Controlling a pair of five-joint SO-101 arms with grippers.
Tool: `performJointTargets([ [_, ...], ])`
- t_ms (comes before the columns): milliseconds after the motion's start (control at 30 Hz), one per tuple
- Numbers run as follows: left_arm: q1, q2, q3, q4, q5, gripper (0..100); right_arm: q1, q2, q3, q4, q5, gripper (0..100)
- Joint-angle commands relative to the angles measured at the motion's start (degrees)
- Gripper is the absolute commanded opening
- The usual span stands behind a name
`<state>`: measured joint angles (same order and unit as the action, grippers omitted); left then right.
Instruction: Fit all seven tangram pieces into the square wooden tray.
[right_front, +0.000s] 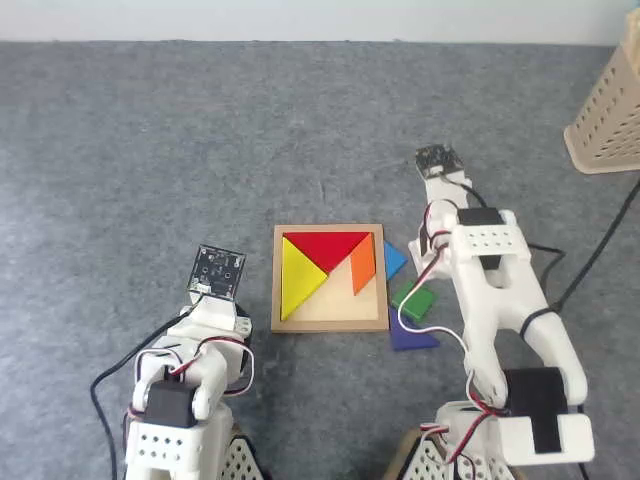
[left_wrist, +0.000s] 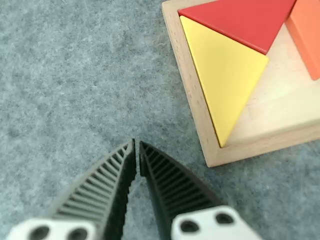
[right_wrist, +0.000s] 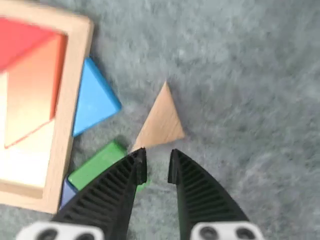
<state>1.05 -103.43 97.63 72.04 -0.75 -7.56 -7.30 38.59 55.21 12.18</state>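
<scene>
Right gripper (right_wrist: 157, 151), jaws slightly apart, near seemingly wooden triangle (right_wrist: 161, 120); left gripper (left_wrist: 137, 143) closed beside tray (left_wrist: 192, 95) holding 3 pieces (left_wrist: 225, 75).

You have soft, even light falling from above across the grey mat (right_front: 150, 150), and nothing around the wooden tray (right_front: 330, 326) sits in the dark. Shadows are faint and short. In the left wrist view a thin dark line hugs the foot of the tray's outer wall where it meets the mat. In the right wrist view the tray's bare floor glares almost white, and the orange piece (right_wrist: 32, 90) inside the tray pales with sheen toward that bare floor
</scene>
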Motion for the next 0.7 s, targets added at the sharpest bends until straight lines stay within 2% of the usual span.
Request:
performJointTargets([
  [0,-0.1,-1.2,-1.1,0.4,0.4,1,-0.1,-4.4,-0.4,-1.6,-0.7,7.0],
  [533,-0.1,-1.2,-1.1,0.4,0.4,1,-3.2,4.2,-4.2,-3.4,-2.4,7.4],
  [667,-0.1,-1.2,-1.1,0.4,0.4,1,-2.3,5.8,-4.3,-3.5,-2.7,15.8],
])
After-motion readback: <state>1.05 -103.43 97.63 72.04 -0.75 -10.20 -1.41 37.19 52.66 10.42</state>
